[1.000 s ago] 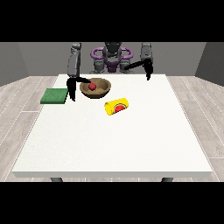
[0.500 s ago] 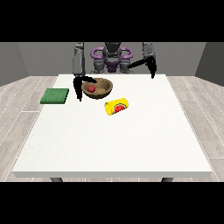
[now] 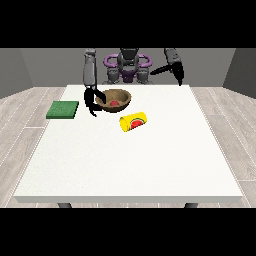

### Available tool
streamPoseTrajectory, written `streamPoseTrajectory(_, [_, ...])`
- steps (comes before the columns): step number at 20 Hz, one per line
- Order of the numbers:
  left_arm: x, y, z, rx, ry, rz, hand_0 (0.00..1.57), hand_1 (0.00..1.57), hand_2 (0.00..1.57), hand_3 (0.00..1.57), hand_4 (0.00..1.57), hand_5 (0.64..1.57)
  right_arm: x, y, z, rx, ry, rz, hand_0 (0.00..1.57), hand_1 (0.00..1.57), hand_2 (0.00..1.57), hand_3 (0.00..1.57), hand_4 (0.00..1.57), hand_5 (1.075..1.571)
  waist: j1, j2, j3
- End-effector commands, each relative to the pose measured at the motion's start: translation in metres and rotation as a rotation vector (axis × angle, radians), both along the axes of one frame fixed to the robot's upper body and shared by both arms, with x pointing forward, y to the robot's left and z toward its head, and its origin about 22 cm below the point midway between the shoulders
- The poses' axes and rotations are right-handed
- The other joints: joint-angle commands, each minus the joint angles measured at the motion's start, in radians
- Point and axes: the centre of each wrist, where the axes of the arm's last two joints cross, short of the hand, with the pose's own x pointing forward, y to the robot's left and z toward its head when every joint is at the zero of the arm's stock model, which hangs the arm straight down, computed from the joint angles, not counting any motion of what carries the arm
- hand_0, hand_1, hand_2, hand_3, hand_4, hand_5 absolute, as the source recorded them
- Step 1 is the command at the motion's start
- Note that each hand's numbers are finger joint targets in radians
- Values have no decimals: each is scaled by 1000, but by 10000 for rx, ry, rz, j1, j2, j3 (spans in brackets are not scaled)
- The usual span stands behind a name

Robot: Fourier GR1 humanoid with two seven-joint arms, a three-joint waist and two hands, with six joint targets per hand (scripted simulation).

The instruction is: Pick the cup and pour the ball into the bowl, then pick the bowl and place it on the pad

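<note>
A brown bowl (image 3: 114, 99) sits toward the far side of the white desk (image 3: 130, 160), close to the robot (image 3: 128, 65), and a red ball (image 3: 114, 102) lies inside it. The hand at the view's left (image 3: 91, 102) hangs down from its grey arm right at the bowl's left rim. Its dark fingers (image 3: 93, 112) point downward along the outside of the bowl, and something of the hand seems to reach over the rim, but I cannot tell whether they are grasping the bowl or merely lying against it.

Just in front of the bowl and slightly to the right, a yellow cup (image 3: 133, 121) lies on its side on the desk, with a red watermelon slice pictured on it. It is apart from the bowl, and nothing touches it.

A green pad (image 3: 63, 109) lies flat near the desk's left edge, level with the bowl and well apart from it, with the hand between the two.

The hand at the view's right (image 3: 177, 73) is raised at the far right corner of the desk, away from everything. One finger points down, the other out to the view's left, and I cannot tell whether they are released or clenched.
</note>
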Motion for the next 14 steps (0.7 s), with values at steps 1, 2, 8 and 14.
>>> streamPoseTrajectory(1, [0,7,-2,-200,331,240,0,0,0,0,0,1569,-20,-3,-24,-466,2489,-78,1571,1571,1571,1571,1042,1549,-43,-47,256])
streamPoseTrajectory(2, [-2,-6,-7,-176,615,159,0,0,0,0,0,1569,-3,0,-8,-689,2321,-222,1571,1571,1571,1571,1034,1551,-12,-108,259])
streamPoseTrajectory(8, [-23,41,-47,-271,1435,790,0,0,0,0,0,1570,3,-4,2,-1198,3355,-283,1571,1571,1571,1571,1020,1552,-420,-1321,262])
streamPoseTrajectory(14, [-8,82,-33,-324,1599,1561,0,0,0,0,0,1570,41,-13,61,-847,3302,637,1571,1571,1571,1571,1048,1553,-1439,-1452,263])
